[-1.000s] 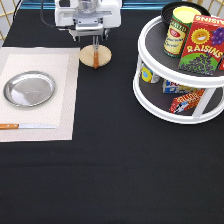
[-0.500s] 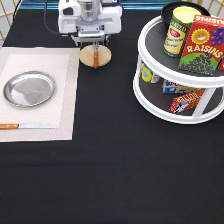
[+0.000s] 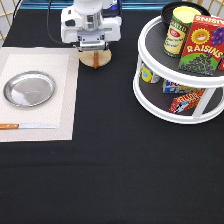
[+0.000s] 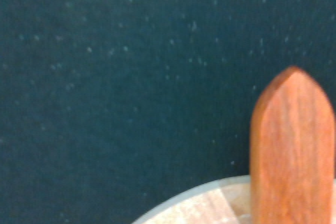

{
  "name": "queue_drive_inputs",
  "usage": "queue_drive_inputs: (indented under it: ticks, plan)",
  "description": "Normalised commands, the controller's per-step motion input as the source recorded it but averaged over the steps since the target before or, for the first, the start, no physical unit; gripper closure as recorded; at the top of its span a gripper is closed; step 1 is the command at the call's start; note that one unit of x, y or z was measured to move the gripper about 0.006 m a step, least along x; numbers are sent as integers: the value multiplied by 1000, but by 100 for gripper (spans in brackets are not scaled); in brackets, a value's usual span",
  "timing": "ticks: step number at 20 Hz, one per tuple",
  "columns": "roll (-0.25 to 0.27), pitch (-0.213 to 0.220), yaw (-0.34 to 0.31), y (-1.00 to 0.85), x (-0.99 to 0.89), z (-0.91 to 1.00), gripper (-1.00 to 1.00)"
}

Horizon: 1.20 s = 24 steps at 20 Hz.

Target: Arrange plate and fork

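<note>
The round silver plate (image 3: pixel 29 88) lies on a pale placemat (image 3: pixel 62 105) at the exterior view's left. The fork (image 3: pixel 96 61) shows only its brown wooden handle, lying on a small tan wooden disc (image 3: pixel 87 60) at the top middle. My gripper (image 3: pixel 94 50) is low, right above the fork and disc. The wrist view shows the pointed end of the handle (image 4: pixel 289 150) close up, with the disc's edge (image 4: pixel 199 210) under it, on the black cloth.
A wooden-handled knife (image 3: pixel 27 126) lies along the placemat's lower edge. A white two-tier turntable (image 3: pixel 165 107) with cans and a raisins box (image 3: pixel 200 45) stands at the exterior view's right. Black cloth covers the table.
My gripper has come down towards the exterior view's bottom, closer onto the fork and wooden disc. The plate, knife and turntable have not moved.
</note>
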Motion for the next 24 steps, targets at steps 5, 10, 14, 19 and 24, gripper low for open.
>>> queue_drive_inputs:
  ticks: [5,10,14,19,24]
  plan:
    - [-19,-36,49,134,0,-162,-100]
    - [-36,-45,47,150,-7,-171,-100]
    - [-49,-51,47,139,-56,-169,-100]
    - [-54,-43,49,106,-38,-56,-100]
    - [-73,-48,47,60,-33,-31,100]
